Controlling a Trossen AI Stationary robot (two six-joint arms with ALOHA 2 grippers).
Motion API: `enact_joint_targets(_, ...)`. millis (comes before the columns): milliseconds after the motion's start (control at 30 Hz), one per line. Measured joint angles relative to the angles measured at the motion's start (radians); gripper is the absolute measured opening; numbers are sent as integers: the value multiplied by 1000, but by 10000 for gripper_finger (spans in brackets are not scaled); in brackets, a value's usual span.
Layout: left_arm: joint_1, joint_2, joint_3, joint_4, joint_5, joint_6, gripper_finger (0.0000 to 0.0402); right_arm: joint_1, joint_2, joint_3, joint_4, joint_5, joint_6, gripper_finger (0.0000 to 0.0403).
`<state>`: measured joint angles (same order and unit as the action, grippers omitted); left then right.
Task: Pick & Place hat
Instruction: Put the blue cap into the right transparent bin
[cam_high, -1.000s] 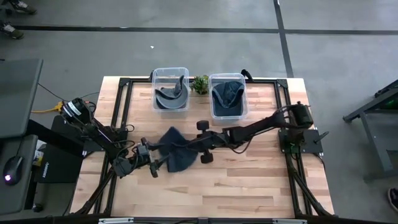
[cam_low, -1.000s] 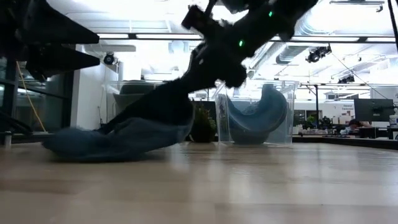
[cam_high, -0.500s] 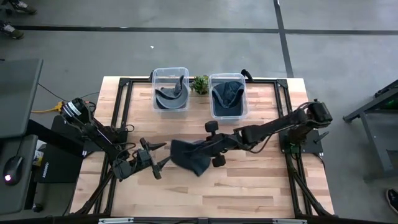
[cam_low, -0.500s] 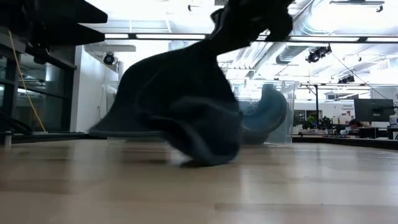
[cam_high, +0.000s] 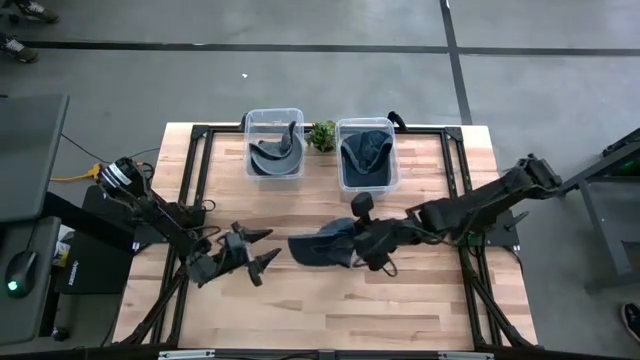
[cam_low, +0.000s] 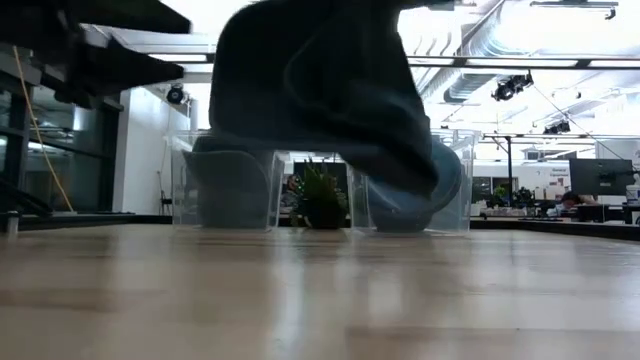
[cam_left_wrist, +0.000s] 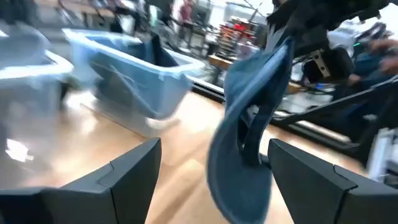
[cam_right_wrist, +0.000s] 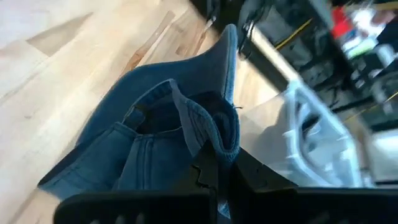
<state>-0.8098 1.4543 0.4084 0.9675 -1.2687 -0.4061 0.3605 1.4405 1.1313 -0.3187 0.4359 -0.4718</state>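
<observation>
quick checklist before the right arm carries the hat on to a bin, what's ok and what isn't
1. Right pincer shut on the denim hat: ok, the right wrist view shows cloth pinched between its fingers.
2. Hat clear of the table: ok, the low view shows it hanging above the wood.
3. Left pincer free of the hat: ok, open and apart from it, on the hat's left side.
4. Room in the left bin: cannot tell, a hat already lies in it.
5. Room in the right bin: cannot tell, it also holds a hat.
6. Small plant between the bins out of the way: ok for now.
</observation>
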Motion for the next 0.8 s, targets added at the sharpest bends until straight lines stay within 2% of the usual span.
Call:
enact_joint_targets(233,203,0,0,2,342,-148,293,45,-52,0,-40,85,-61,1)
enact_joint_targets(367,282,0,0,3,497,-184,293,49,-61,0,-75,159,-73,1)
enact_joint_targets(467,325,0,15,-2,593,-194,293,43,-61,0,-90,169,-86,1)
enact_joint_targets(633,373,0,76,-54,684,-156,293,25,-61,0,-80,160,-90,1)
enact_joint_targets(800,406,0,148,-202,684,-147,293,19,-61,0,-76,158,-83,1)
